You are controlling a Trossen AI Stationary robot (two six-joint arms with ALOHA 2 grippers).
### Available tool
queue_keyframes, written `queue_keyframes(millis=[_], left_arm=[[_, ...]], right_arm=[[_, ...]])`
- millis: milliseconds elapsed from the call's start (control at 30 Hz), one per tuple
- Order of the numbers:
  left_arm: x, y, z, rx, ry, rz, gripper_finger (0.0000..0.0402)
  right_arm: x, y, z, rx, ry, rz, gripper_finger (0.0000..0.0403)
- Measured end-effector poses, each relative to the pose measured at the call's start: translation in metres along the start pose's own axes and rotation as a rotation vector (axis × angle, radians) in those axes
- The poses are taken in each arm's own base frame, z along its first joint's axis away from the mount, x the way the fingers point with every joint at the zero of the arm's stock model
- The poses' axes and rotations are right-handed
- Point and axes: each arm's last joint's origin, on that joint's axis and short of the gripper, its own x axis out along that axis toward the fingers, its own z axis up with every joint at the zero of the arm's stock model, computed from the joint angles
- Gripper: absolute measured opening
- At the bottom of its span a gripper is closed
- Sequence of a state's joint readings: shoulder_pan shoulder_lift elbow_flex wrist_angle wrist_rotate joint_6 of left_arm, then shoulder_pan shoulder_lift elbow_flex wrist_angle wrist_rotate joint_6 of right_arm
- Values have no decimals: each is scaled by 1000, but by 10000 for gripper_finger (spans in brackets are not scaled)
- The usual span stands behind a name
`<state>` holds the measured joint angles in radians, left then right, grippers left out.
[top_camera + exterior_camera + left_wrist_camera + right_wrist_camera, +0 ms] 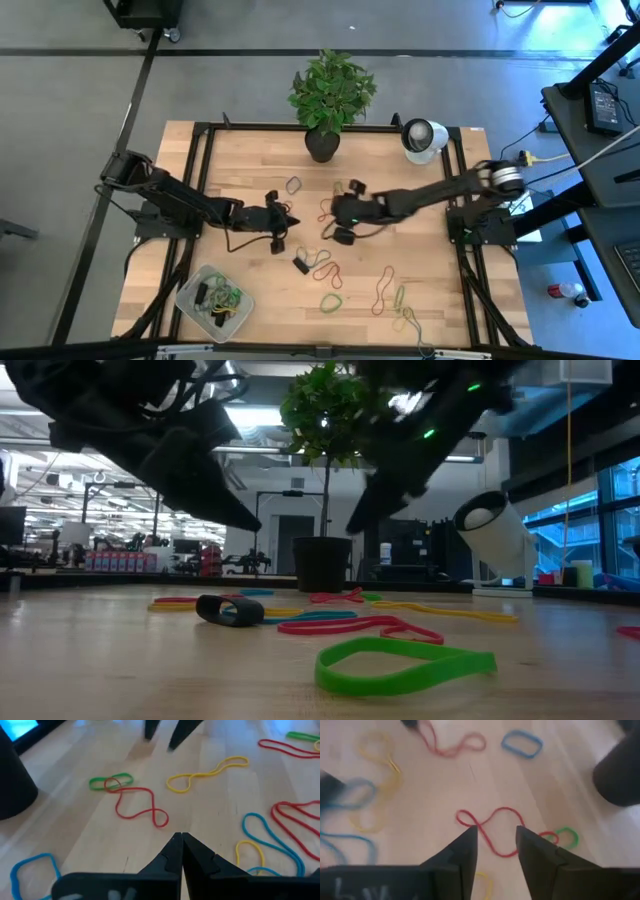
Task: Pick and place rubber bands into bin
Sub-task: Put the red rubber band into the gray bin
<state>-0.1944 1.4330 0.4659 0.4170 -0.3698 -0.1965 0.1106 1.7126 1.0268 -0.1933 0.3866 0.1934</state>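
Rubber bands in red [325,270], green [331,300], yellow and blue lie loose and flat over the wooden table. The bin [190,293], a translucent tray near the table's front left corner, holds several bands [222,297]. My left gripper [181,837] is shut with nothing in it, above bare wood at mid-table [285,222]. My right gripper [496,831] faces it from the right [332,218] and is open. Its fingers stand above a twisted red band [501,809], next to a small green one [566,836].
A potted plant [322,145] and a white round device [422,137] stand at the far edge. A small black block [301,265] lies among the bands at mid-table. A big green band [405,665] lies close to the low camera.
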Motion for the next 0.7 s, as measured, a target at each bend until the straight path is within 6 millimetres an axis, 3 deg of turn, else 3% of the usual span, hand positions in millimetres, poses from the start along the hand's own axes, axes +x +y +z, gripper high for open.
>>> queue_keyframes(millis=[233,400,567,700], left_arm=[[-1,1,-3,3,10,-2,2],[-1,1,-3,5,9,2,2],[-1,1,-3,1,12,1,2],[-1,0,-3,-54,15,-9,2]], right_arm=[[50,-2,12,-141,144,88,174],[75,-12,3,-132,211,114,173],[85,-23,-2,-113,245,97,157],[86,-27,-3,-97,254,110,117]])
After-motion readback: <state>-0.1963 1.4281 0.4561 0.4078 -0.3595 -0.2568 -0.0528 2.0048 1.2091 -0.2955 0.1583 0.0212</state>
